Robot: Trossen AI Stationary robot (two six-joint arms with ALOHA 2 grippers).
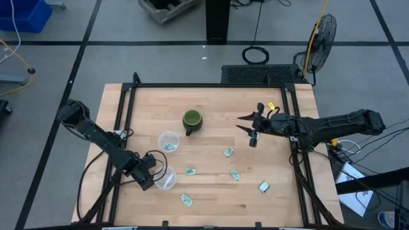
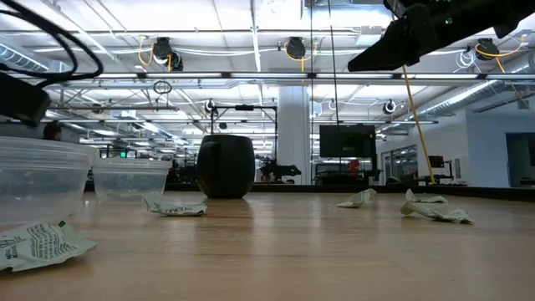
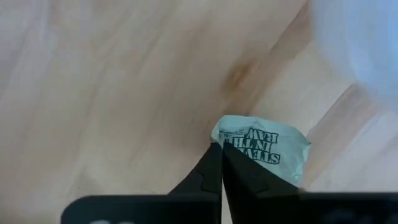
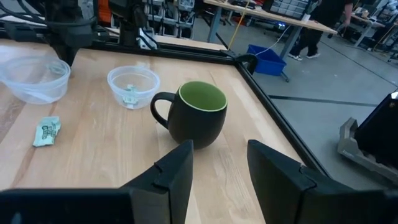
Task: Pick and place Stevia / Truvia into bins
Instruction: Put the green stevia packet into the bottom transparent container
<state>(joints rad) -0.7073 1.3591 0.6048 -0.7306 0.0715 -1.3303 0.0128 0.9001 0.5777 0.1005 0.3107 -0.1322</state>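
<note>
My left gripper [image 1: 153,177] sits at the front left of the table, beside a clear cup bin [image 1: 169,181]. In the left wrist view its fingers are shut [image 3: 221,155] on the edge of a pale green Stevia packet [image 3: 267,149] over the wood. A second bin [image 1: 160,139] behind it holds one packet [image 1: 169,146]. Several more packets lie loose on the table [image 1: 228,152], [image 1: 190,171], [image 1: 236,174]. My right gripper [image 1: 245,123] hangs open at the right of the mug, well above the table, with nothing between its fingers [image 4: 221,155].
A dark green mug [image 1: 192,119] stands at the middle back, directly before my right gripper [image 4: 202,121]. A black frame rail [image 1: 211,85] borders the table's back and sides. People stand in the room behind.
</note>
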